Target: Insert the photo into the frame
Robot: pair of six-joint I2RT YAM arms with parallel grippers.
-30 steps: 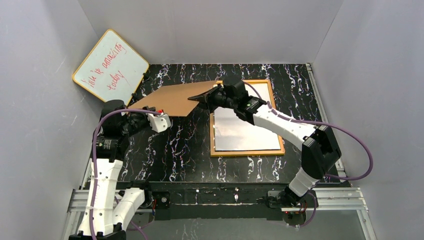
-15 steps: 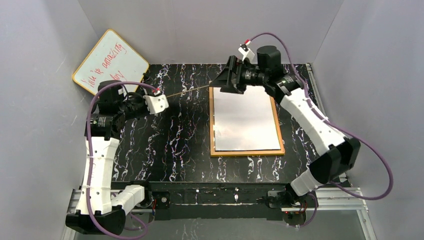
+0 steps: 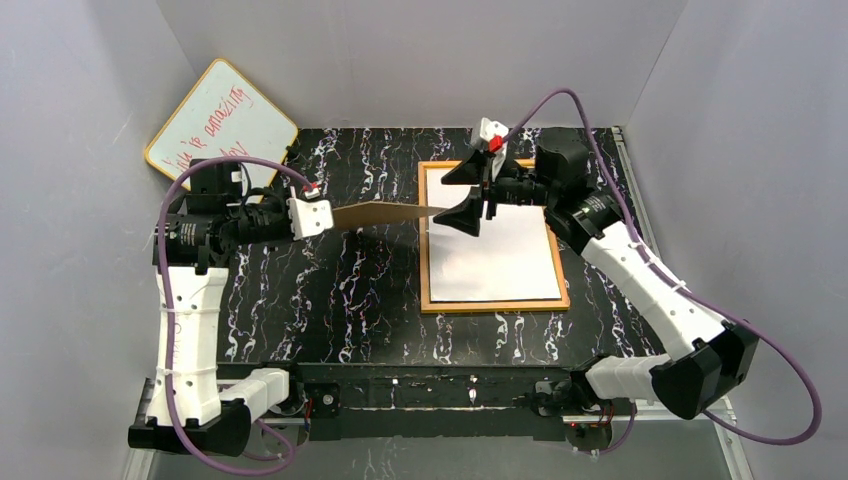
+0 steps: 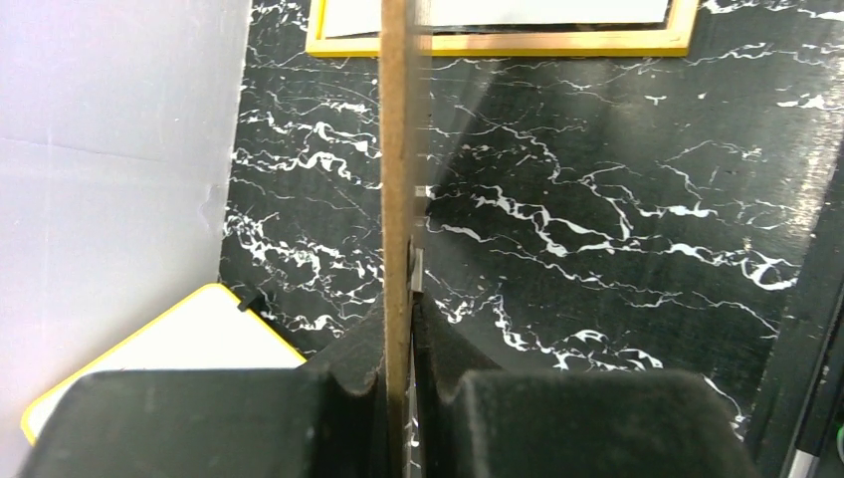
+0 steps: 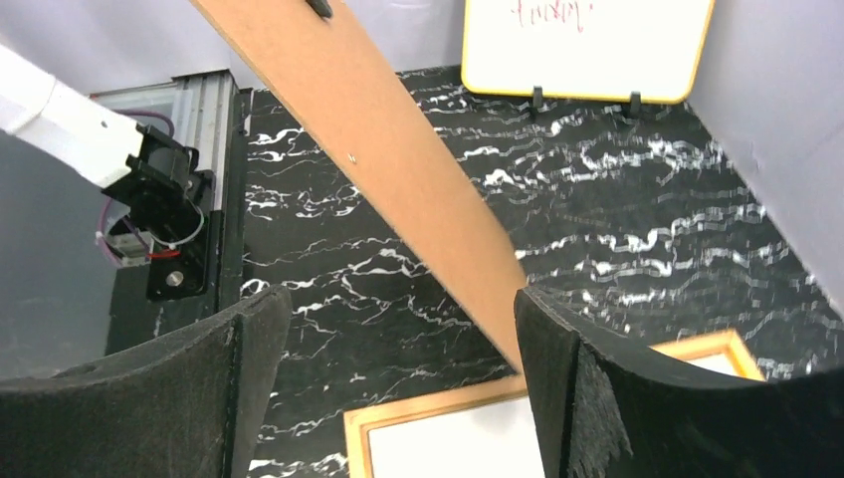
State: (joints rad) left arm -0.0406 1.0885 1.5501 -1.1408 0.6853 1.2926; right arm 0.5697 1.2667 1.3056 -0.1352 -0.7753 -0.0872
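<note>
**A:** Grey walls are seen on three sides, and a black worktop (image 3: 350, 300) veined with white is spread between them. What is found on it?

**B:** The frame (image 3: 495, 303) is laid flat on the right half, towards the back, with its orange-brown rim turned up. Its opening is filled by the photo (image 3: 490, 250), seen only as a plain white sheet, apparently face down.

**A:** And the left claw (image 4: 399, 339)?

**B:** It is clamped together on one end of a brown backing board (image 3: 385, 213). The board is held in the air above the worktop, seen nearly edge-on from above, and is stretched from that claw towards the frame's left rim.

**A:** How is the right claw (image 3: 468, 193) set?

**B:** Its fingers (image 5: 567, 388) are spread wide apart above the back-left part of the frame. The board's far end is placed between them. Whether it touches one finger or lies just beside it cannot be told. It is not pinched by them.

**A:** Is anything else to be noted?

**B:** A yellow-rimmed whiteboard (image 3: 220, 130) with red handwriting is propped against the wall at the back-left corner, well apart from the frame.
</note>
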